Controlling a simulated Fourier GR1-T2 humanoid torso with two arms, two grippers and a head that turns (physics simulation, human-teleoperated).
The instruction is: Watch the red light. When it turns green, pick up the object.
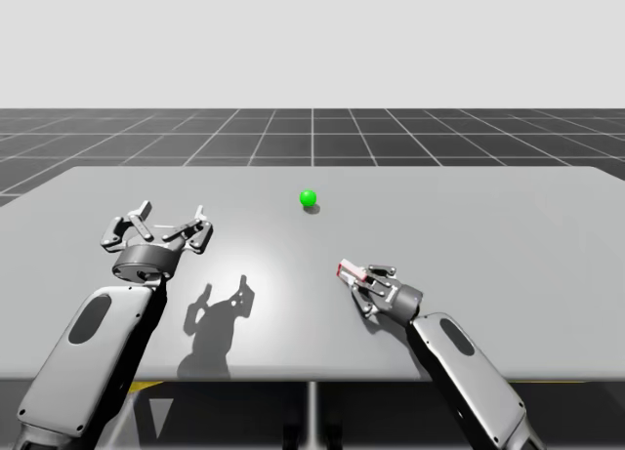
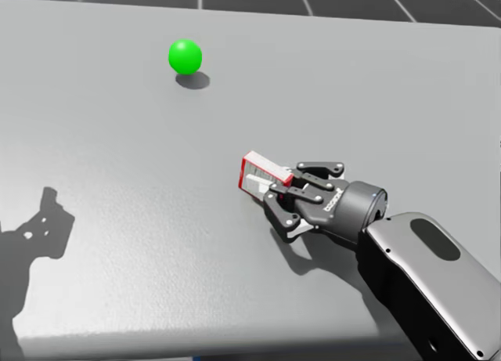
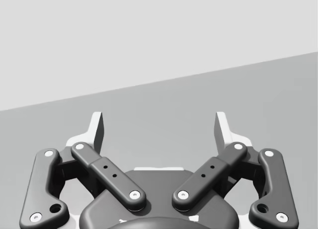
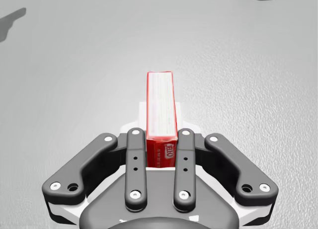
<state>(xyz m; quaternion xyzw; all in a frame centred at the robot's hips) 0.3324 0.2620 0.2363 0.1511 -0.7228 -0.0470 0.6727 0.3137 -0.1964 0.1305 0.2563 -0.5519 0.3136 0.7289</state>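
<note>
The light [image 1: 309, 198] was already green, so the waiting part of the task was over. The red box [image 2: 262, 175] lay nearer to me than the light and off to its right. My right gripper [image 4: 161, 137] had its fingers pressed against the box's two long sides, so the grasp looked made. The gripper sat low, its shadow close beneath it on the surface [image 1: 488, 225], and I could not tell whether the box was clear of the surface. What remained, as I judged it, was the lift. My left gripper [image 3: 159, 129] hovered well to the left of the light, its fingers spread wide with nothing between them.
</note>
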